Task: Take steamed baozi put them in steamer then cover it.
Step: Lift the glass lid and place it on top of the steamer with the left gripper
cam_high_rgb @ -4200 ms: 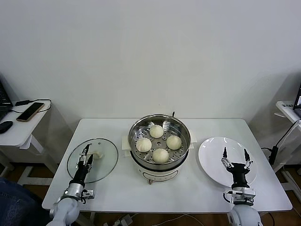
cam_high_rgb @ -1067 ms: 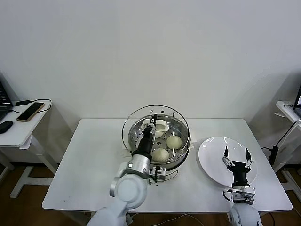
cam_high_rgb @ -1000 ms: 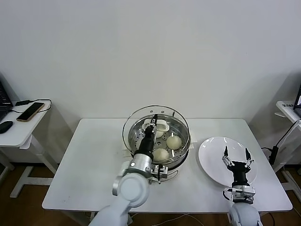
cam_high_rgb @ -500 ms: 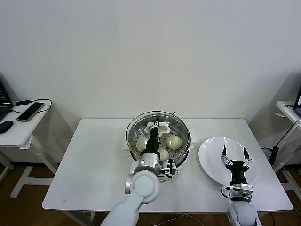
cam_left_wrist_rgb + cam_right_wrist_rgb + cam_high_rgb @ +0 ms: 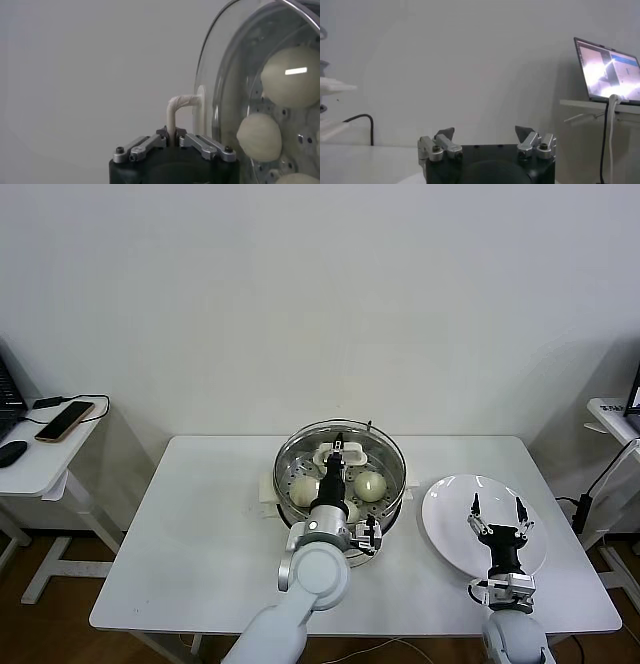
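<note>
The steamer stands mid-table, and the glass cover sits level over its rim. My left gripper is shut on the cover's cream handle. In the left wrist view the fingertips pinch the handle beside the glass. Steamed baozi show through the cover, as do several in the left wrist view. The arm hides the others in part. My right gripper hangs open and empty over the white plate, its jaws wide apart.
A side table at the left carries a phone and a mouse. At the right stands another small table with a laptop and cables.
My left gripper has carried the cover to the right and down, from off-centre above the steamer to level over its rim. The right arm has stayed put.
</note>
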You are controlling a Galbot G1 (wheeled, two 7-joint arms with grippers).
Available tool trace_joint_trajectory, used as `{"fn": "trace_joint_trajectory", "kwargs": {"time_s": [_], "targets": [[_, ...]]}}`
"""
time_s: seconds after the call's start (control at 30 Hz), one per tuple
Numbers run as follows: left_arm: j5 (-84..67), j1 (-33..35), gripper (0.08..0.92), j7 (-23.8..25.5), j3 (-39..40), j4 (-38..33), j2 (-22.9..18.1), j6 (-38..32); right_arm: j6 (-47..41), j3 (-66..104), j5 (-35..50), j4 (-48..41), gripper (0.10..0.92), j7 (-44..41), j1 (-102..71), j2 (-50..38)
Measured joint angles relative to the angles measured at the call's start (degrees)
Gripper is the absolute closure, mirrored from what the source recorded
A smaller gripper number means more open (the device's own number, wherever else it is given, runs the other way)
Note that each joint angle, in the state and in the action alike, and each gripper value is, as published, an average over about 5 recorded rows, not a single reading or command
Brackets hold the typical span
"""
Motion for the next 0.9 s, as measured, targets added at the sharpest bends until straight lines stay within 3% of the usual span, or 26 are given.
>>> {"fn": "trace_joint_trajectory", "kwargs": {"time_s": [0.9], "targets": [[0.23, 0.03, 0.811, -2.27, -1.23, 4.08, -1.05, -0.66, -0.09, -0.32, -0.12, -0.41, 0.203, 0.12, 0.97, 0.20]]}}
